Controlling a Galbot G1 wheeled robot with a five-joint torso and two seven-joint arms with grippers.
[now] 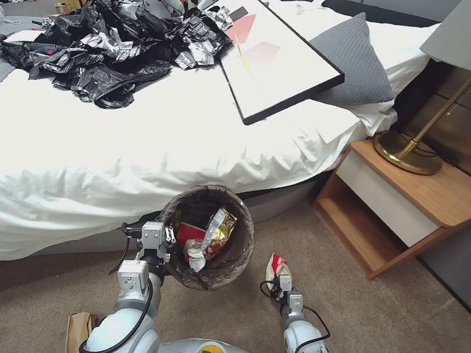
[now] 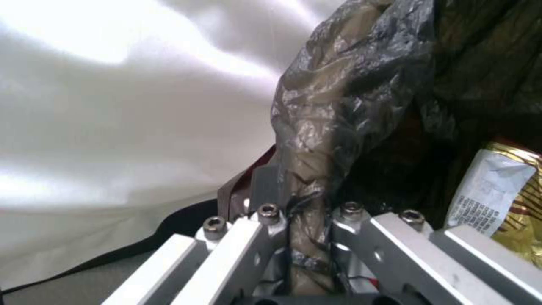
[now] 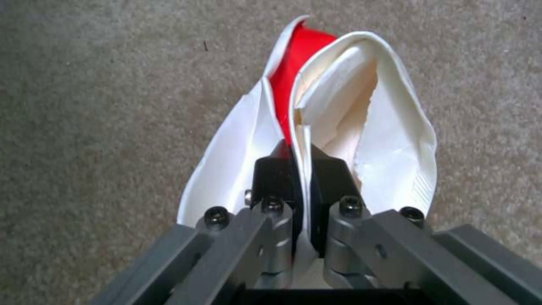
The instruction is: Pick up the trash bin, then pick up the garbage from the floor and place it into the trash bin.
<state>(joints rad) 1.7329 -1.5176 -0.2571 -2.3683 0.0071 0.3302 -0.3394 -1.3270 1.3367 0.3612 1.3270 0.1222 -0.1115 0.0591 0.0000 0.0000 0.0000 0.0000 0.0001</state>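
Right gripper (image 3: 302,163) pinches a red-white wrapper (image 3: 338,127); left gripper (image 2: 299,199) clamps the trash bin (image 1: 206,237).

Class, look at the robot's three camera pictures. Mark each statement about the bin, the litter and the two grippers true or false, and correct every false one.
1. The left gripper is clamped on the rim of the trash bin. True.
2. The right gripper is open and holds nothing. False: it is shut on a red-and-white wrapper.
3. The trash bin already holds litter, including a gold snack wrapper. True.
4. The red-and-white wrapper is already inside the bin. False: it is held beside the bin, over the carpet.
5. The bin has no liner. False: a dark plastic bag is folded over its rim.
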